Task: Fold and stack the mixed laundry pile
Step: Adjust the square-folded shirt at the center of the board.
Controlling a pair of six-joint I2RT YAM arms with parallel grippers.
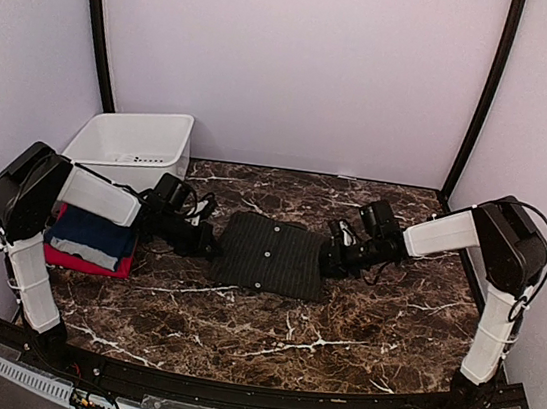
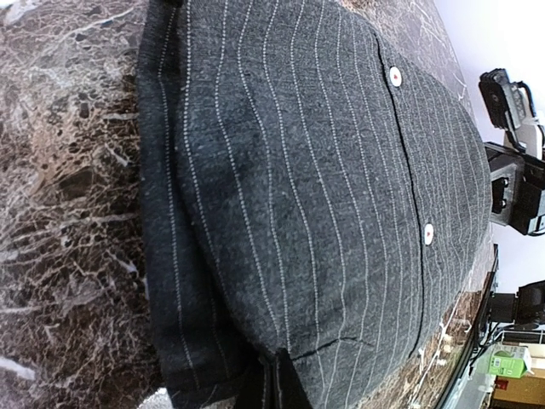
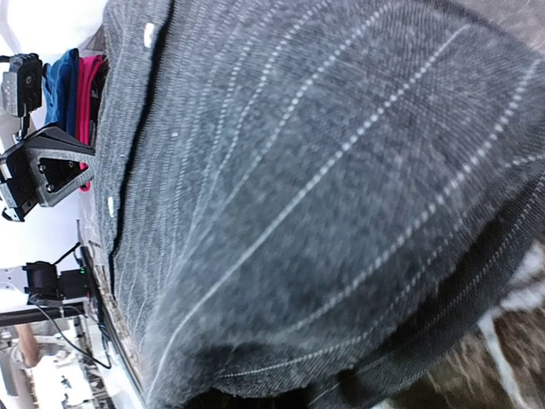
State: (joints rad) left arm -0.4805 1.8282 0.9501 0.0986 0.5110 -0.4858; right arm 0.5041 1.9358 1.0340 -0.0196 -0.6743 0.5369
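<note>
Pinstriped shirt (image 1: 272,255) folded, not yet stacked.
My left gripper (image 1: 206,244) and right gripper (image 1: 329,260), fingers pressed together, flank it; navy T-shirt (image 1: 93,233) tops red T-shirt (image 1: 84,262) at left.

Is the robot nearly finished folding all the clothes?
Nearly. Done: the red T-shirt and navy T-shirt lie folded in a stack on the table's left side. In hand: the pinstriped shirt lies folded mid-table, with the left tool and right tool shut on its side edges. Left: that shirt probably goes onto the stack.
</note>
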